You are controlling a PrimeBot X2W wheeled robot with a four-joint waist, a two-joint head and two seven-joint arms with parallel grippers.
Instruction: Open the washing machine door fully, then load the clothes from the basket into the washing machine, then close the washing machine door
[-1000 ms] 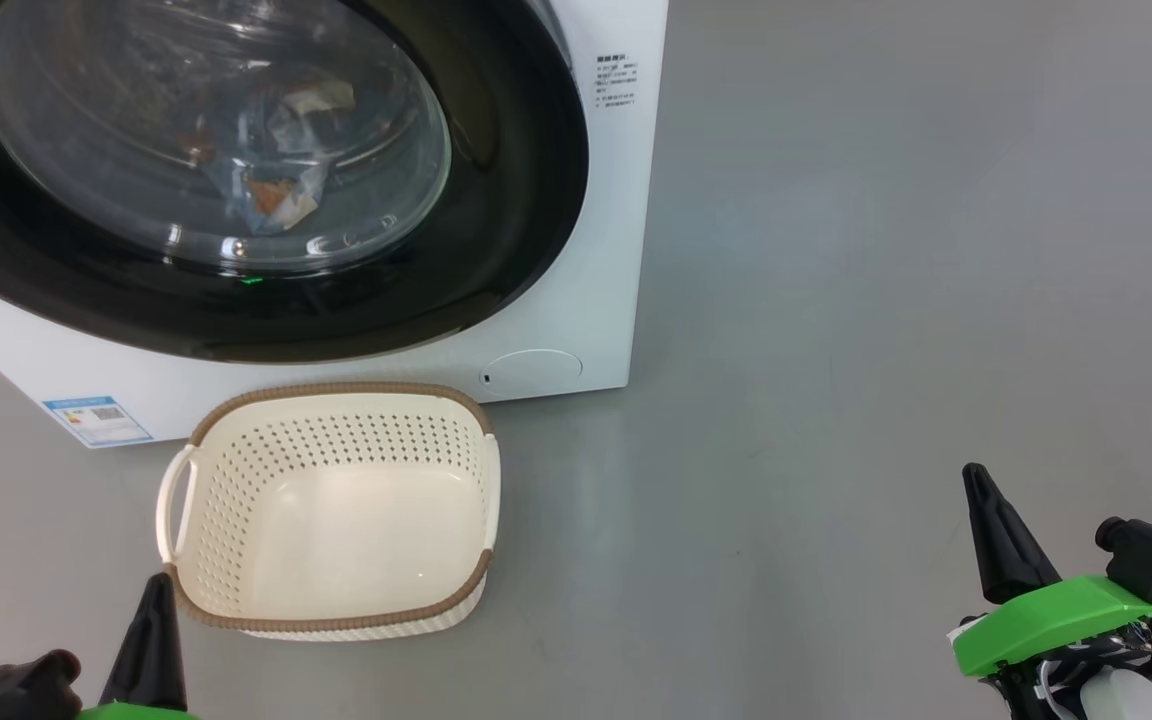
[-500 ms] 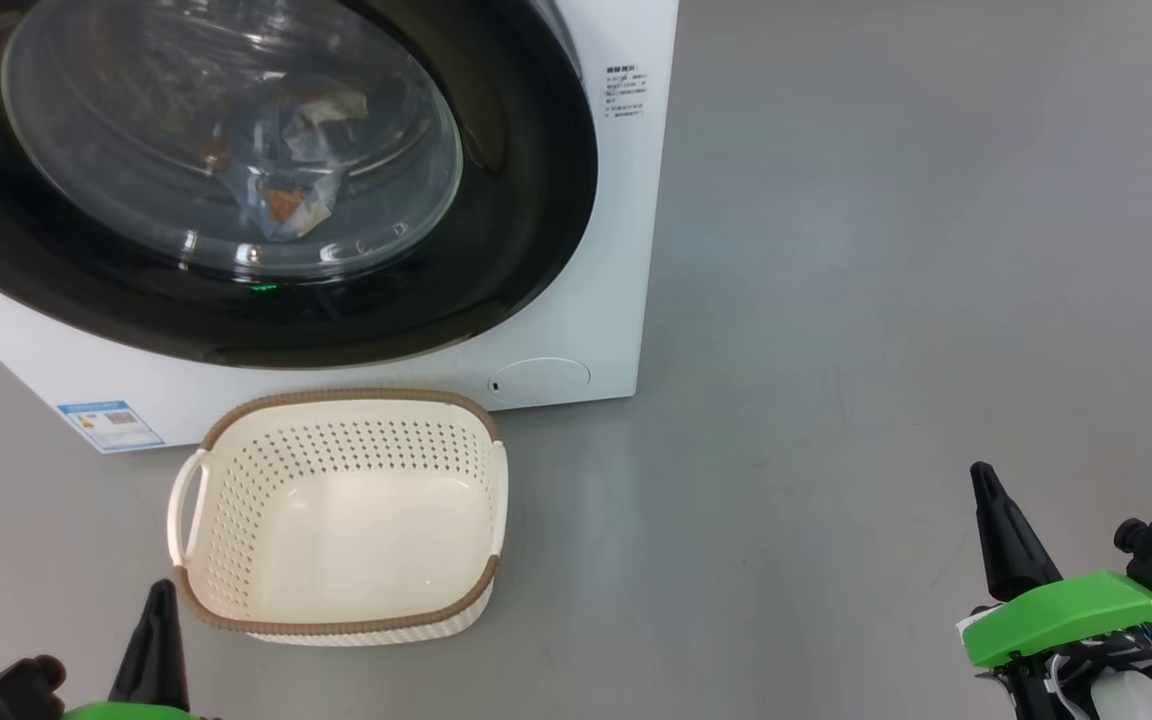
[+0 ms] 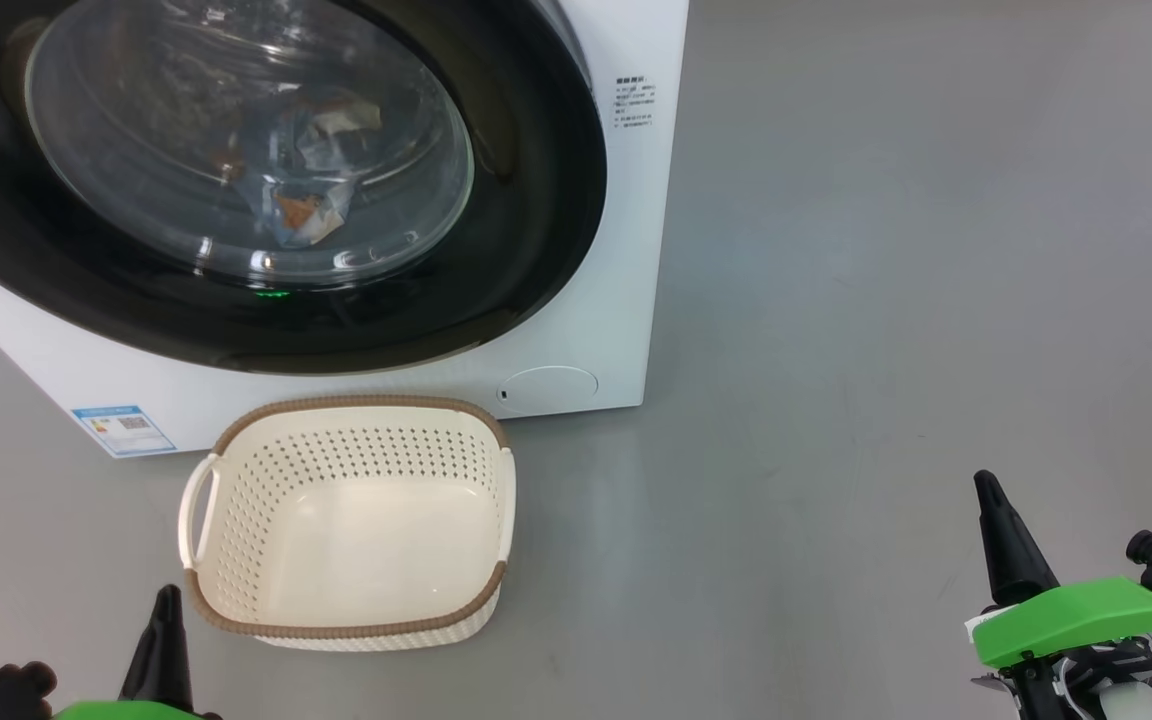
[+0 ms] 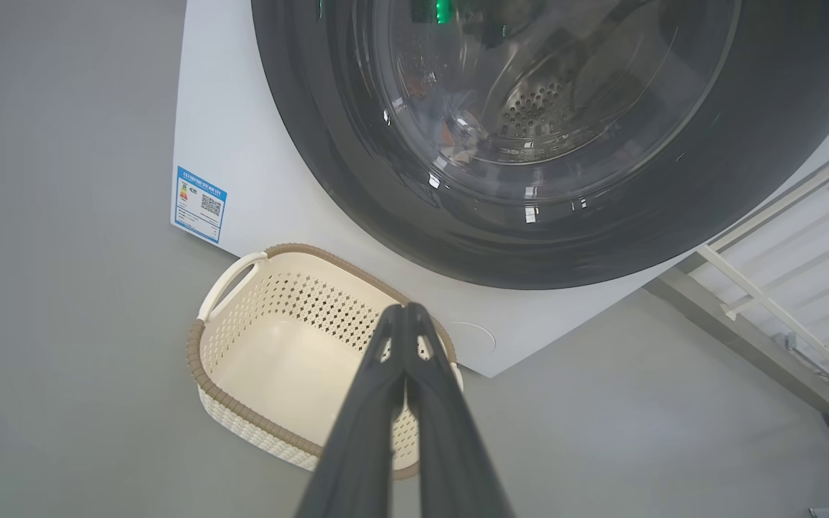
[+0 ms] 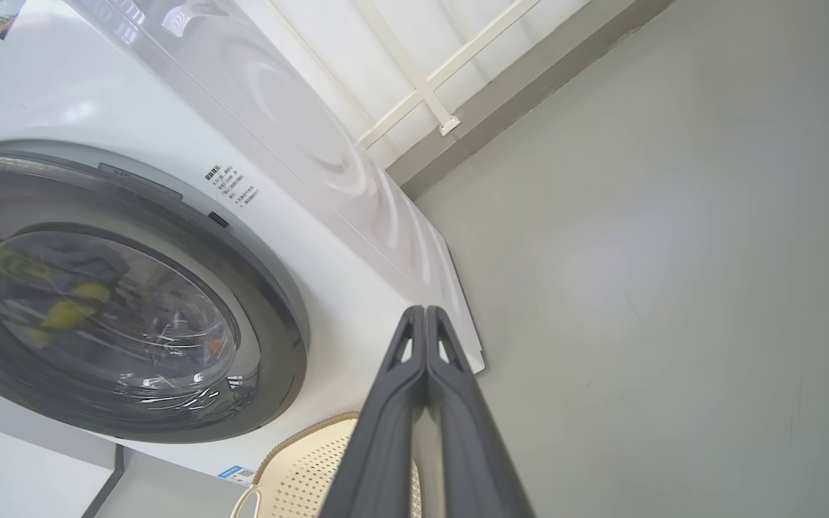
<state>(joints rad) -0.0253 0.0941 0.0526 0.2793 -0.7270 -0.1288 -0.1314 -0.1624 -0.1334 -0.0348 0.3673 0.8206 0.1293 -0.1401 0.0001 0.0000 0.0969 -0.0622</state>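
Left gripper (image 4: 406,311), right gripper (image 5: 425,311) clenched, empty. Glossy black round door (image 3: 536,230) ahead, shut; pale and orange-brown items (image 3: 308,208) behind its glass. Cream perforated basket (image 3: 356,403) near left tips: swing low and you clip it.

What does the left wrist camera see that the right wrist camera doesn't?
Left wrist view: the left gripper, shut, the whole basket with nothing inside, and the round flap low on the washing machine.

Right wrist view: the right gripper, shut, the machine's white side panel and a small printed notice beside the door.

Both: the closed washing machine door, a bit of the basket and the grey floor.
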